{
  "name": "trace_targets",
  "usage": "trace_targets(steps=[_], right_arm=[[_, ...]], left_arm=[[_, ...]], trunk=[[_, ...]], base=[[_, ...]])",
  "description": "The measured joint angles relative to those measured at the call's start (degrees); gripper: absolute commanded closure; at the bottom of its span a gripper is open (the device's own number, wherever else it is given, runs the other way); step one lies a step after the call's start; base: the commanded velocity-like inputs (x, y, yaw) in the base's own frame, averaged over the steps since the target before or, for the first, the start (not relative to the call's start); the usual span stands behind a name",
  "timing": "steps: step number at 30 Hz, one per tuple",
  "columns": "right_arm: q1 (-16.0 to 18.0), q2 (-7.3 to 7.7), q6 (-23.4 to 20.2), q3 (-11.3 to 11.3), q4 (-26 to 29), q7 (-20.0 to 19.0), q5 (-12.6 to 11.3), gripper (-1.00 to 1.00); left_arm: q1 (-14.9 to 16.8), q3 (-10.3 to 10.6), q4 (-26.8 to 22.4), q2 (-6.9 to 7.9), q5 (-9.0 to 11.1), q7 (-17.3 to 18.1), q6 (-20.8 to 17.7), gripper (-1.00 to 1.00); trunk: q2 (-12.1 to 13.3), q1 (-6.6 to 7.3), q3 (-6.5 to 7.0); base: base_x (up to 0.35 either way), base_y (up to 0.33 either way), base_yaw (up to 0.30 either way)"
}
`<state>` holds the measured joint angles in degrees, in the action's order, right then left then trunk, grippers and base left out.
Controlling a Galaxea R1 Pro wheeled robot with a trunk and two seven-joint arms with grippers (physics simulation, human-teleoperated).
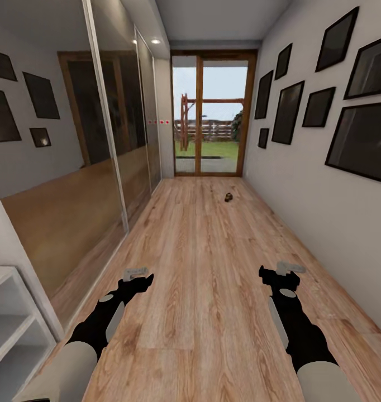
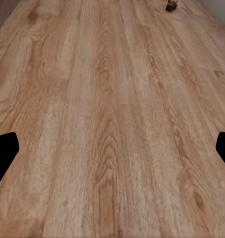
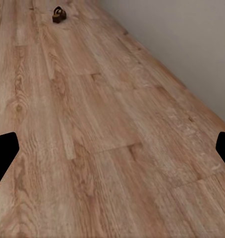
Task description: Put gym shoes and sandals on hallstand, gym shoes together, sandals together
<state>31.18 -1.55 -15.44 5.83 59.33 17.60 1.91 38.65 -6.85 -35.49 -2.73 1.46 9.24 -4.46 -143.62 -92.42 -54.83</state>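
One small brown sandal (image 1: 228, 196) lies far down the corridor floor (image 1: 201, 268), near the glass door; it also appears as a sandal (image 3: 58, 14) in the right wrist view and a sandal (image 2: 171, 5) at the edge of the left wrist view. The gym shoes are out of view. A corner of the pale white hallstand (image 1: 6, 318) with open shelf tiers sits at the lower left. My left gripper (image 1: 136, 273) (image 2: 112, 153) and right gripper (image 1: 288, 269) (image 3: 112, 153) hover low over bare planks, both open and holding nothing, far short of the sandal.
Mirrored sliding wardrobe doors (image 1: 101, 167) line the left side. The right wall (image 1: 302, 184) carries dark picture frames. A glass door (image 1: 213, 117) closes the far end. The wood floor runs open between the walls up to the sandal.
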Motion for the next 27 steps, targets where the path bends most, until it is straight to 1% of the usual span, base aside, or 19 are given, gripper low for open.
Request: trace_targets(steps=[27], right_arm=[[0.0,-0.22,-0.01,-0.01,0.0,0.13,0.0,-1.0]], left_arm=[[0.0,0.0,0.0,0.0,-0.01,0.0,0.0,-1.0]], trunk=[[0.0,0.0,0.0]], base=[[0.347,0.0,0.0]])
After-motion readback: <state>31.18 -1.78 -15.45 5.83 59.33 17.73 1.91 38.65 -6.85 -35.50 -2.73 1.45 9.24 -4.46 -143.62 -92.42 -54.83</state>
